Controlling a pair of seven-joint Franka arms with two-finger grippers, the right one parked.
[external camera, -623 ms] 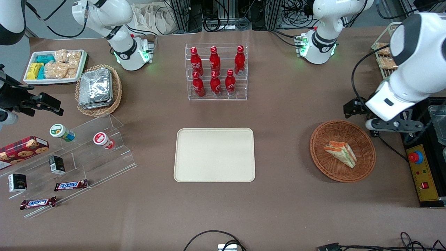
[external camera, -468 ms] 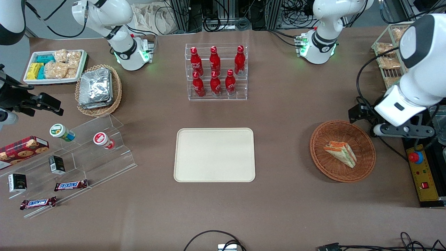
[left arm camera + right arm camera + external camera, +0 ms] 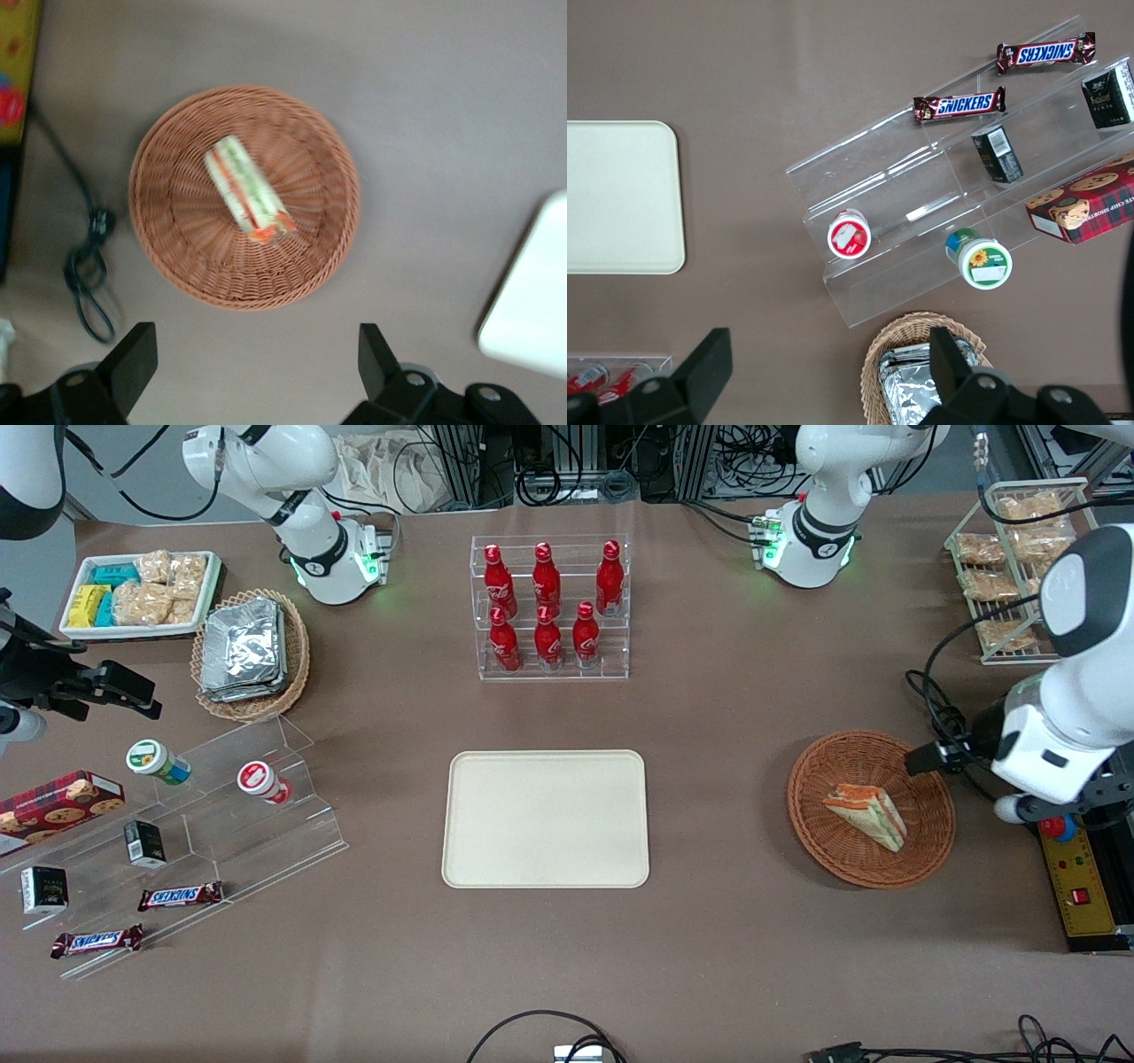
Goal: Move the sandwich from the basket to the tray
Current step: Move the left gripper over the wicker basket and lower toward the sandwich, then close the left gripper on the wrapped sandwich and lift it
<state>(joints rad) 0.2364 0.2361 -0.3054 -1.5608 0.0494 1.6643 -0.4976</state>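
in the last half second our left arm has swung out toward the working arm's end of the table and come nearer the front camera. the gripper [image 3: 252, 372], fingers spread wide and holding nothing, now hangs high above the table just outside the basket [image 3: 813, 841] rim. the sandwich [image 3: 866, 815] lies untouched in the basket, its orange-red edge pointing to about 10 o'clock in the front view. the tray [image 3: 545, 818] sits bare, well apart toward the table's middle (at the basket's 9 o'clock). we judge this an alignment move; descent and grasp remain.
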